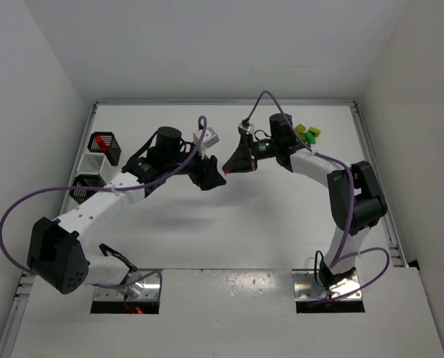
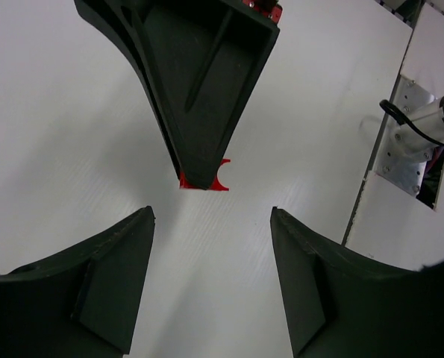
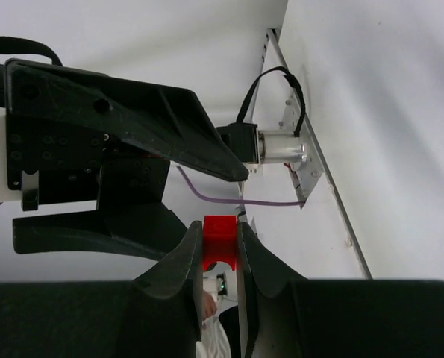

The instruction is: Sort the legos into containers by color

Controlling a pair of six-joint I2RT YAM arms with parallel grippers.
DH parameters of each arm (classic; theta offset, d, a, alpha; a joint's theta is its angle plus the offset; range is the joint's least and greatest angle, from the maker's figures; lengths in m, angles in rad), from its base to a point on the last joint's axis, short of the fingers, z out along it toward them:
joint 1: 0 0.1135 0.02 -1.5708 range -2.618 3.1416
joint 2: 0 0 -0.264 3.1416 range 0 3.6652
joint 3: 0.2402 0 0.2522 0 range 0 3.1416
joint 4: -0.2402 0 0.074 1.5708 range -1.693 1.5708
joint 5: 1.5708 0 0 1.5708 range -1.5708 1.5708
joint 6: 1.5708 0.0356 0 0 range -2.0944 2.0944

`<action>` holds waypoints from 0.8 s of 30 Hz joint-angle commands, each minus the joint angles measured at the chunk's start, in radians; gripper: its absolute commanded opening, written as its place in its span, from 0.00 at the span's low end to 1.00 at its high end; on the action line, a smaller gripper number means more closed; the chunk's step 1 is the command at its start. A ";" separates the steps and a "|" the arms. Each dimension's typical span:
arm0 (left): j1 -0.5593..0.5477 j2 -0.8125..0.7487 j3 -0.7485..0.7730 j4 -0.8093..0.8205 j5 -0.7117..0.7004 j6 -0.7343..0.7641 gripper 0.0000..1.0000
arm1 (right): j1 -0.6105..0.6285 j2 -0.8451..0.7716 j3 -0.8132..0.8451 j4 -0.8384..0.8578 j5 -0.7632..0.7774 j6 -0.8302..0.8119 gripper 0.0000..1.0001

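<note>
At the far left of the table stand the three containers: a black bin [image 1: 104, 149] with red pieces already inside, a white bin [image 1: 93, 162] just beside it, and a second black bin [image 1: 83, 186] nearest the arm bases. The left gripper [image 2: 212, 216] hangs over mid-table with its jaws apart and nothing between them. Just beyond its fingertips sits the red brick [image 3: 220, 240], clamped at the very tip of the right gripper [image 1: 233, 164], whose jaws are closed on the brick's two side walls. In the left wrist view the brick lines up with the gap between the left fingers, apart from both. Further right, behind the right wrist, a cluster of green legos [image 1: 307, 133] lies on the table.

The brick looks light, stiff and smooth, so it will likely slip or twist if pinched at a corner. The free faces, those not covered by the right fingers, seem the best place to take hold, squarely and near the middle
</note>
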 commanded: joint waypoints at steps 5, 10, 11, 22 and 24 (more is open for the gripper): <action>-0.034 0.026 0.071 0.014 -0.026 0.034 0.65 | 0.020 0.003 0.016 0.056 -0.040 0.024 0.07; -0.045 0.035 0.080 0.014 -0.035 0.034 0.57 | 0.029 0.003 0.016 0.056 -0.040 0.033 0.07; -0.045 0.035 0.080 0.014 -0.046 0.034 0.55 | 0.038 0.003 0.016 0.056 -0.040 0.034 0.07; -0.045 0.044 0.099 -0.007 -0.089 0.053 0.09 | 0.048 -0.015 0.016 0.056 -0.049 0.034 0.15; -0.045 0.032 0.099 -0.018 -0.101 0.063 0.04 | 0.039 -0.015 0.007 0.065 -0.049 0.034 0.36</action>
